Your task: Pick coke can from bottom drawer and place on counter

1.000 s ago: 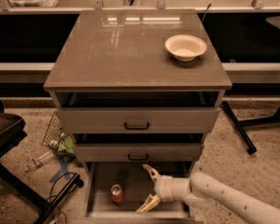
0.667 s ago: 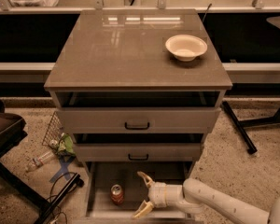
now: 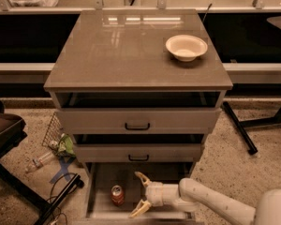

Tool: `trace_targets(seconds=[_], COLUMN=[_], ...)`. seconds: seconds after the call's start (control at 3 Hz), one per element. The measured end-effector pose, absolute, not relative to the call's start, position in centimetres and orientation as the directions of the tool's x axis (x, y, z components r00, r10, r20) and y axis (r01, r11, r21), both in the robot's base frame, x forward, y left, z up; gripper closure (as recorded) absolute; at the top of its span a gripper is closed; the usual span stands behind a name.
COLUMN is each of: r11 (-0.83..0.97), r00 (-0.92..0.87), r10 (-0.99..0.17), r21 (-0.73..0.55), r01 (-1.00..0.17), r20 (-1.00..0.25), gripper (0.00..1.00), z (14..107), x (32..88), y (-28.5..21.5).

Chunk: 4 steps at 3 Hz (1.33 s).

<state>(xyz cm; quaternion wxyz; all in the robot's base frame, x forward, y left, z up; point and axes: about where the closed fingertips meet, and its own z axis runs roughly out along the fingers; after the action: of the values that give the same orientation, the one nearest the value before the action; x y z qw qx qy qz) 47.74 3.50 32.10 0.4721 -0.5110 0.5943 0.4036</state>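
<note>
1. Our claw is wide open, low down in the bottom drawer.
2. The coke can stands just left of it, not held.
3. If we push in crooked, a finger may bump the can and tip it.
4. A weak squeeze could let it fall before it gets up to the bench.

Arm stretched low, prob. level; gripper bottom-centre w/ jaws wide apart.

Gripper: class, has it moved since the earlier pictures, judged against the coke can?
Yes. The gripper, open, has shifted left over the bottom drawer, closer to the coke can, which stayed put.
</note>
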Motion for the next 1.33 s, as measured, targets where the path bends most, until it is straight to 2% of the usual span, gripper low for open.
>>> trace_targets(seconds=[0.33,0.67,1.33], r11=[0.073,0.059,0.029], r00=[-0.016,0.007,0.043], r10=[-0.169,-0.143,-0.201], r21=[0.004,-0.016,-0.05], r01=[-0.997,-0.998,-0.998], r20=[-0.985,-0.99,-0.979], gripper=[0.0,0.0,0.0], z=[27.7,25.7,22.2], x=[49.7,52.2,54.2], y=[6.7,7.4,9.0])
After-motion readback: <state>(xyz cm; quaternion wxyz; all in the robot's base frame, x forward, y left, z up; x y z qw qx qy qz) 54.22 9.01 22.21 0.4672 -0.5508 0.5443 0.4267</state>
